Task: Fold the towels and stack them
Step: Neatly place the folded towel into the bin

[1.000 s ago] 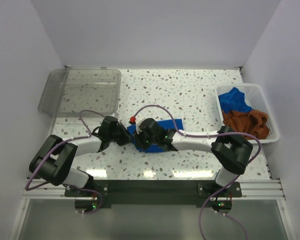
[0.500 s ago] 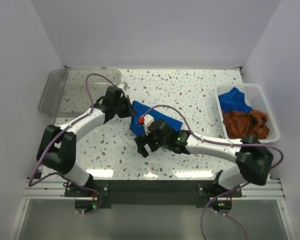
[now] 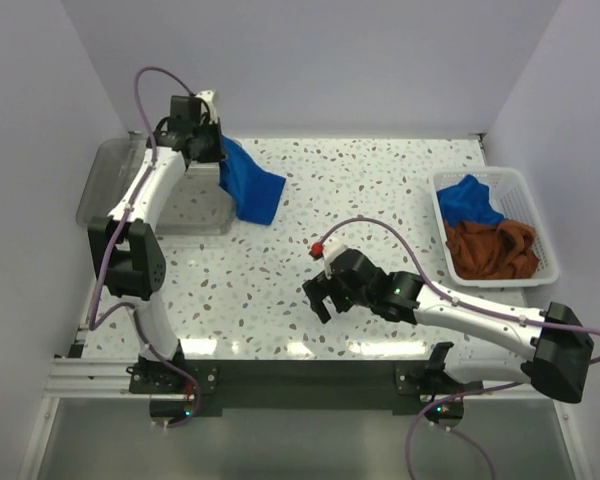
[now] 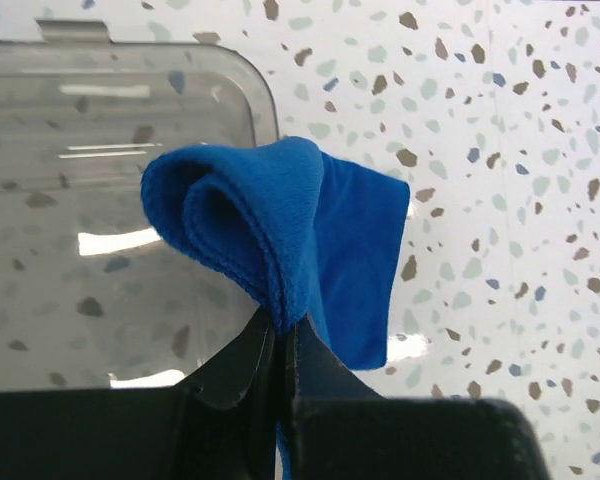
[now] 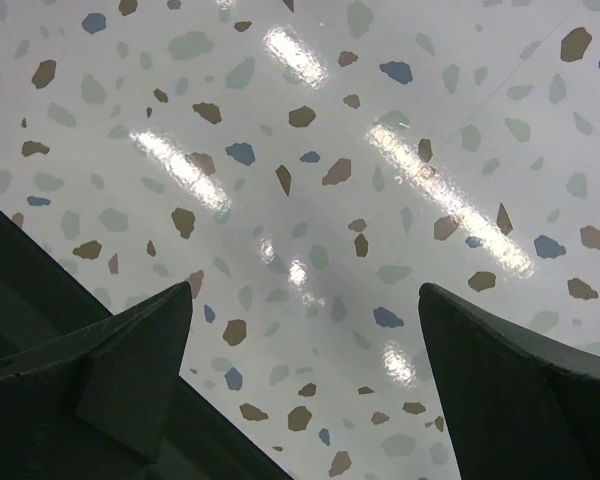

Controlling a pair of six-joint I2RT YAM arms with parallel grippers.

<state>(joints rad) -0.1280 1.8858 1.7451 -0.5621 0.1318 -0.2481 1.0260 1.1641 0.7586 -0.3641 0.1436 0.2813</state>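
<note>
A folded royal blue towel point(image 3: 248, 183) hangs in the air beside the right edge of the clear plastic tray point(image 3: 120, 185), pinched by my left gripper point(image 3: 212, 152). The left wrist view shows that gripper point(image 4: 283, 325) shut on the towel's point(image 4: 280, 230) bunched edge, with the cloth drooping over the tray's point(image 4: 70, 200) corner. My right gripper point(image 3: 320, 297) hovers low over bare table at centre front; in the right wrist view this gripper point(image 5: 305, 300) is open and holds nothing. More towels lie in the white basket point(image 3: 540, 265): a blue one point(image 3: 470, 200) and a rust-brown one point(image 3: 492, 247).
The speckled tabletop point(image 3: 380, 190) runs between the tray at back left and the basket at the right edge. White walls close in the left, back and right. A black rail point(image 3: 300, 372) with both arm bases runs along the front.
My left arm has lifted the blue towel off the table centre and carried it back-left to the tray. My right gripper has let go, opened wide and moved to the right.
</note>
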